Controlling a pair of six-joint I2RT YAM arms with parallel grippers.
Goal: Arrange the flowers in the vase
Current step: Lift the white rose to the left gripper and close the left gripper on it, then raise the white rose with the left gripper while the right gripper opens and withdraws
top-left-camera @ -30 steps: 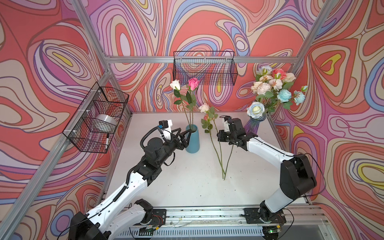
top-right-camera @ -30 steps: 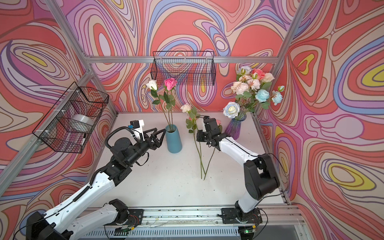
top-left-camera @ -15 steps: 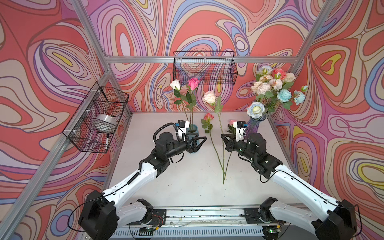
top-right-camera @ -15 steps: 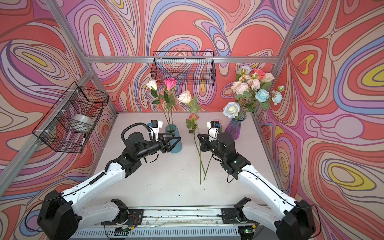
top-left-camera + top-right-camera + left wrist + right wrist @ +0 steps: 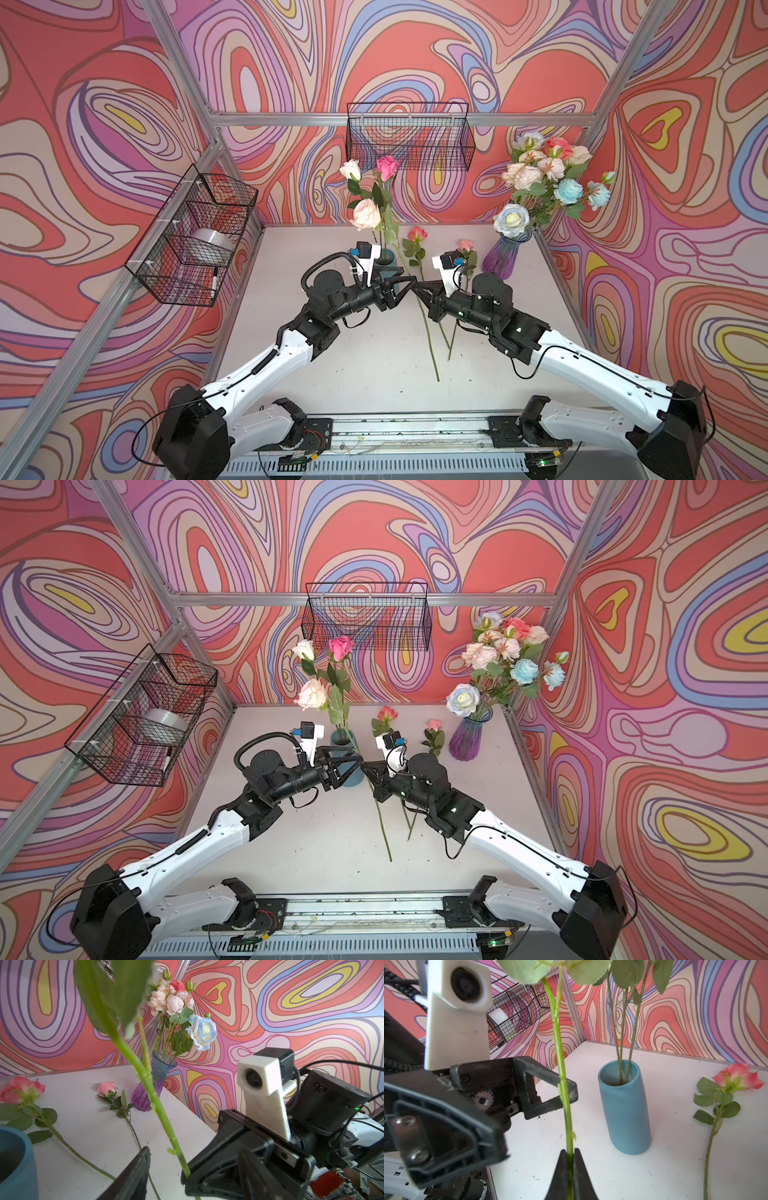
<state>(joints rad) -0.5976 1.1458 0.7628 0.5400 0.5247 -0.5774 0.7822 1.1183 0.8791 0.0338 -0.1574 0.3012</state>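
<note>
I see cream rose [image 5: 366, 214] upright, stem pinched mid-length between fingers [image 5: 560, 1169] of right gripper [image 5: 570, 1154], just beside blue vase [image 5: 625, 1109]. White rose [image 5: 350, 169], pink rose [image 5: 387, 167] stand in that vase. Coral rose [image 5: 417, 234], small pink rose [image 5: 465, 245] lie flat on desk [image 5: 374, 374]. Remaining flowers [image 5: 523, 176], pale pink, cream, light blue, bunched in purple vase [image 5: 505, 257]

One wire basket [image 5: 166, 266] holds a silvery roll [image 5: 208, 246]; another basket [image 5: 409, 137] hangs behind.

A robot lab cell: aluminium frame [image 5: 291, 119], swirl-printed wall panels [image 5: 104, 124], two arms [image 5: 266, 365] at a white tabletop [image 5: 374, 353]
</note>
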